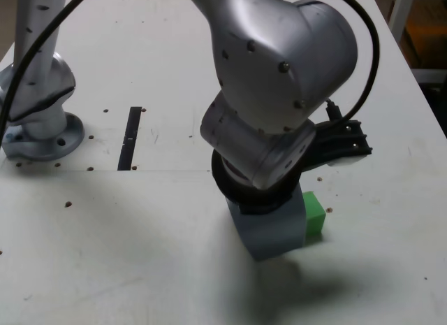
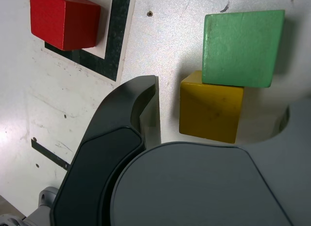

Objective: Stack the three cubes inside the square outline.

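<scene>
Filling the lower part of your wrist picture is the grey wrist housing, with one dark, curved, smooth plastic jaw rising from it toward the centre of the frame. Your gripper (image 2: 214,114) looks spread: the yellow cube (image 2: 210,111) sits beside that jaw with a strip of bare table between them. The other jaw is only a grey edge at the lower right, so you cannot be sure how wide it stands, but nothing is clamped.

Your yellow cube lies just right of centre, and the green cube (image 2: 241,47) is above it in the frame, toward the upper right, touching it or overlapping its far edge. Whether green rests partly on yellow or only beside it, you cannot tell from here. Your red cube (image 2: 63,19) is at the upper left, already sitting within the outline (image 2: 117,39), which shows why the arm hangs over the other two: they are not yet stacked.

All three cubes are matte, plain-faced blocks with crisp edges; the outline is a flat black band around white. Your table (image 1: 140,255) is white and scuffed, dotted with small screw holes.

In the exterior picture the arm hides almost everything; only green (image 1: 313,214) peeks out at centre right, and a thin black strip (image 1: 130,138) lies at the left.
</scene>
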You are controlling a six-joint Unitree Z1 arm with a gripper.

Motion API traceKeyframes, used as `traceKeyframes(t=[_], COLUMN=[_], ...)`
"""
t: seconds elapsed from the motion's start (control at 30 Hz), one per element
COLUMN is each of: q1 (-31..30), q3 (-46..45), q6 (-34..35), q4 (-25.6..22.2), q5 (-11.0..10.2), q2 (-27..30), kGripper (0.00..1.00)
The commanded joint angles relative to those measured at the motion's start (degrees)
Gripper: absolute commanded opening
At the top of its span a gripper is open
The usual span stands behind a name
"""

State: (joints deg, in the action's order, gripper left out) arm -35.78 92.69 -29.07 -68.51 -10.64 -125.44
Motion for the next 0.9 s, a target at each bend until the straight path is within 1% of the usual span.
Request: traceKeyframes(t=[0.0,0.2,0.43,0.57,0.77,0.87], q1=[-0.1,-0.1,-0.1,-0.1,-0.1,-0.1], q3=[0.2,1.0,1.2,1.3,2.6,3.7], q6=[0.6,1.6,2.0,2.3,2.4,2.9], q4=[0.1,-0.4,-0.9,-0.7,-1.2,-2.3], q5=[-0.1,-0.6,-0.9,-0.8,-0.6,-0.6], q2=[-0.4,-0.7,-0.8,-1.1,-2.0,-2.6], kGripper=[0.86,0.77,0.65,0.62,0.49,0.44])
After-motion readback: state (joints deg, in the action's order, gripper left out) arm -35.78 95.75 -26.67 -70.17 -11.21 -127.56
